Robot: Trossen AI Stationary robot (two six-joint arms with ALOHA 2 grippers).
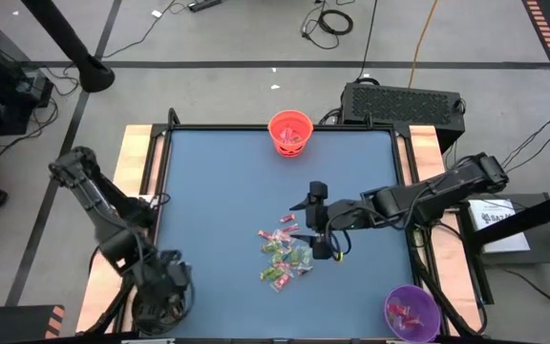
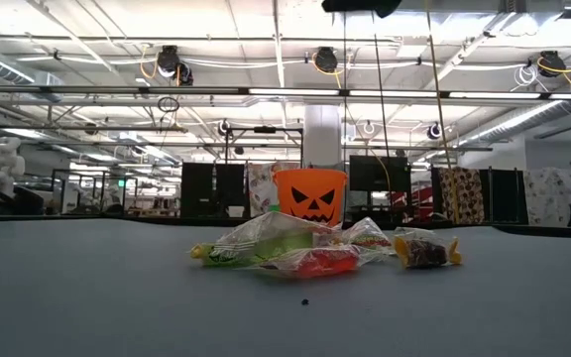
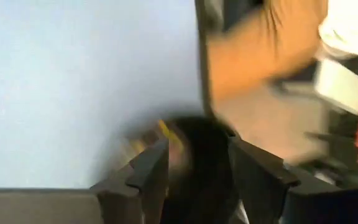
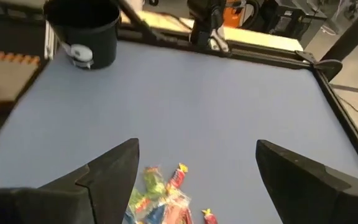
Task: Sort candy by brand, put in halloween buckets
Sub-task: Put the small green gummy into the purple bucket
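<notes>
The right gripper (image 1: 325, 237) hangs over the small heap of shiny red, pink and green wrapped candy (image 1: 285, 255) in the middle of the blue bench (image 1: 218, 191), its fingers (image 4: 114, 168) wide apart and holding nothing. The left gripper (image 3: 194, 171) is above the round black plastic bucket (image 4: 82, 31) at the near left corner, fingers partly apart and empty. The bright orange plastic bucket (image 1: 290, 132) stands at the far edge, and the purple plastic bucket (image 1: 411, 311) at the near right corner.

Both arms are dark, near-black, built of chunky jointed segments. The left arm (image 1: 113, 215) ends in a bulky rounded wrist block; its fingers (image 3: 151, 168) are dark, flat, angular plates. The right arm (image 1: 428, 196) carries a boxy wrist housing behind its gripper (image 1: 319, 222), with wide black wedge-shaped fingers (image 4: 114, 168).
</notes>
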